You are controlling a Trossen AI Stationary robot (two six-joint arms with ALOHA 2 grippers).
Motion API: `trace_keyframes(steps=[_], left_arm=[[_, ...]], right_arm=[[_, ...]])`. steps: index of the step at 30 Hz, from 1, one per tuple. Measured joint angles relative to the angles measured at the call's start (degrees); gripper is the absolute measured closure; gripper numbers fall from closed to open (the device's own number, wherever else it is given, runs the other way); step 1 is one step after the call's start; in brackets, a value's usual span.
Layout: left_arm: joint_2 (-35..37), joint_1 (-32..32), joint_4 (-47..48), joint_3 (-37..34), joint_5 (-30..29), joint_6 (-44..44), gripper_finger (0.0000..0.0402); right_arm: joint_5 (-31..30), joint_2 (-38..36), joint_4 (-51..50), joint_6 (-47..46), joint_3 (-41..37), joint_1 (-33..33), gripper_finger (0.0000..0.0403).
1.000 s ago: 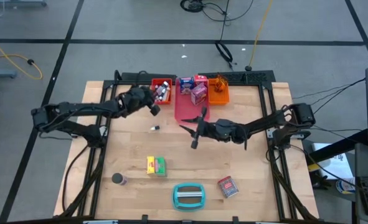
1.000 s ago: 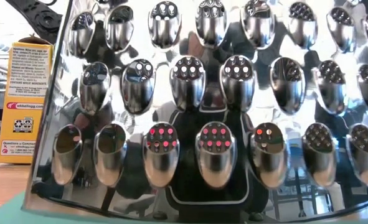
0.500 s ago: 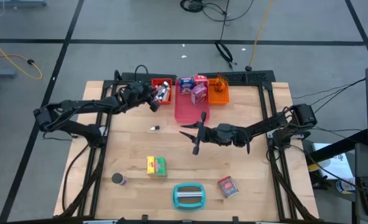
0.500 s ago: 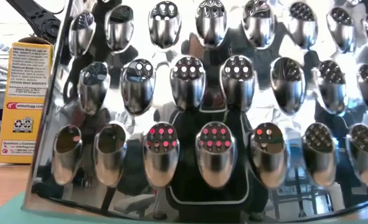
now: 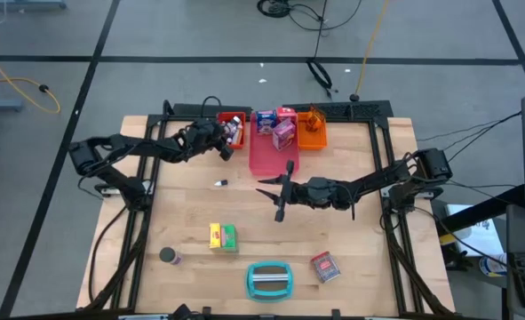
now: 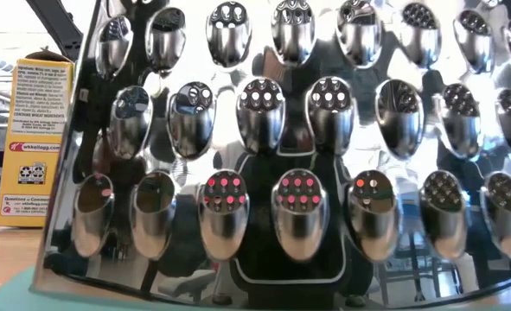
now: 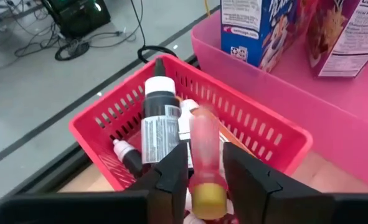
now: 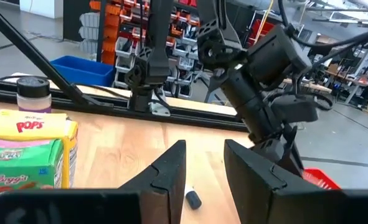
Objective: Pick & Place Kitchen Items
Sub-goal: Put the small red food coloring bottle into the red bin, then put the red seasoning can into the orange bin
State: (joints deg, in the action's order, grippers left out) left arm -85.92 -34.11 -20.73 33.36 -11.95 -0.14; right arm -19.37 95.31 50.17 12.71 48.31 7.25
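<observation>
I see my left pincer (image 7: 199, 180) over the red basket (image 7: 277, 134) at the surface's far edge, its fingers slightly parted around a pinkish bottle (image 7: 203, 155). My right pincer (image 8: 203, 174) hovers mid-surface, fingers apart, empty. Yellow and green boxes (image 5: 223, 236) lie nearer.

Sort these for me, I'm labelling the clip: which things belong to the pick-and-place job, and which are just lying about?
Job: yellow and green boxes; dark can; red-white box; pink bottle over the red tray.
Lying about: teal grater; black floor cable.
</observation>
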Motion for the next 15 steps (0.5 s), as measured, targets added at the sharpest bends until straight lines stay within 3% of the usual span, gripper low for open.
trace_keyframes(steps=[9, 15], left_arm=[[-0.01, 0.11, -0.40, 0.00, 0.31, -0.40, 0.0236], [0.17, 0.11, -0.39, 0.00, 3.81, -0.22, 0.0209]], right_arm=[[-0.01, 0.00, -4.15, -0.02, 0.00, 0.00, 0.0303], [-0.03, -0.41, -9.47, -0.28, 0.00, 1.34, 0.0303]])
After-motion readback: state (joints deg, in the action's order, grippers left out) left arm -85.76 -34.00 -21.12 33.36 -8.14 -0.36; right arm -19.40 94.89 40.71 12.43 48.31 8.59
